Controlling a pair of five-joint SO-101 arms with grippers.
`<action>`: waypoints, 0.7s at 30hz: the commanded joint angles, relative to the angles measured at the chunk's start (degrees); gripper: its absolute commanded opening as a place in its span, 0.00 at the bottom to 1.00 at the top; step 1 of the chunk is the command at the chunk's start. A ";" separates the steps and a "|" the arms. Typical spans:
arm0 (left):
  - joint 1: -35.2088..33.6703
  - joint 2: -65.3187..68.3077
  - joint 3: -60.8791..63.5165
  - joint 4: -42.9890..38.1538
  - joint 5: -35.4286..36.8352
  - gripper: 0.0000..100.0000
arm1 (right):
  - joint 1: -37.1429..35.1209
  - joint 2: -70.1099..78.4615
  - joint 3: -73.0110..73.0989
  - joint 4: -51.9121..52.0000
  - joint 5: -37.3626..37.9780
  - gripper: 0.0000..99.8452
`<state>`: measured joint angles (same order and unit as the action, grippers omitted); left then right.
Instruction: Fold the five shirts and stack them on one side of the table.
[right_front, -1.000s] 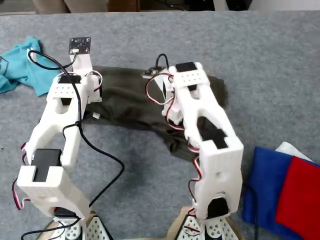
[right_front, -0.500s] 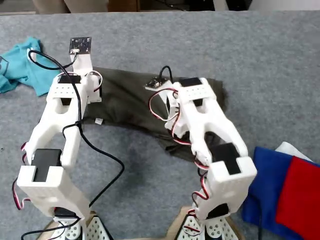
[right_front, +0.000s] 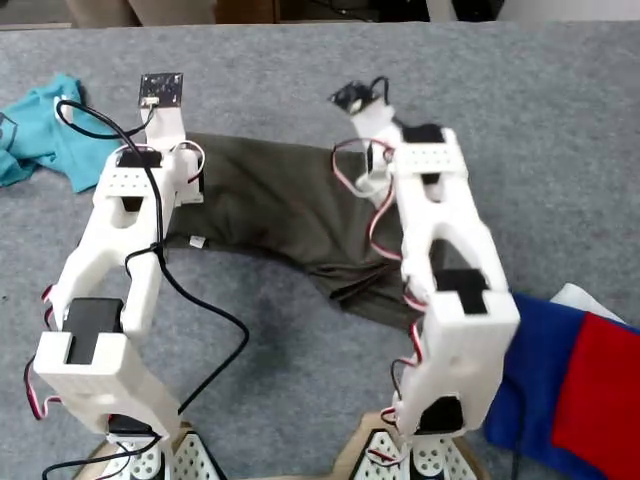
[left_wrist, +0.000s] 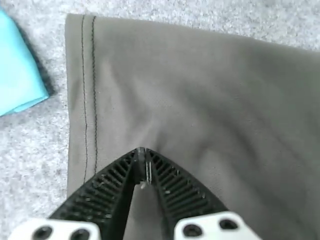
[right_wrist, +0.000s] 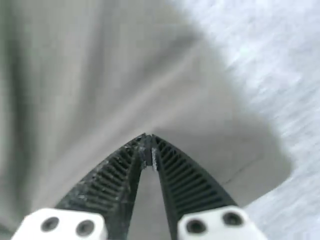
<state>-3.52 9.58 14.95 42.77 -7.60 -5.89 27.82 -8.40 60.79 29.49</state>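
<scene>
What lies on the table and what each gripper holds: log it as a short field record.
Spread out: dark olive-green fabric shirt, mid-table
Left gripper: shut, empty, over the olive shirt near its stitched hem
Right gripper: shut, empty, over the same shirt
Loose: crumpled teal shirt, far left
Stack: red cloth on blue cloth, right edge

A grey, felt-like covering spreads over the table (right_front: 560, 110).

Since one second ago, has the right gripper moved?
Yes. The right gripper, empty over the olive shirt, moved rightward and farther out, away from the teal shirt.
</scene>
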 joint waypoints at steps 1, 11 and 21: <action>-0.62 -2.33 2.29 -5.63 0.09 0.02 | 1.80 7.69 -16.92 2.20 0.18 0.01; -1.41 15.34 -15.47 1.76 -0.44 0.02 | 8.31 36.44 -58.77 14.51 0.09 0.01; -2.02 41.80 -58.46 24.97 -0.44 0.02 | 11.12 50.15 -79.87 15.30 0.44 0.01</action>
<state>-4.48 46.07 -30.77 64.31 -7.52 3.52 77.76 -83.65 77.05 29.49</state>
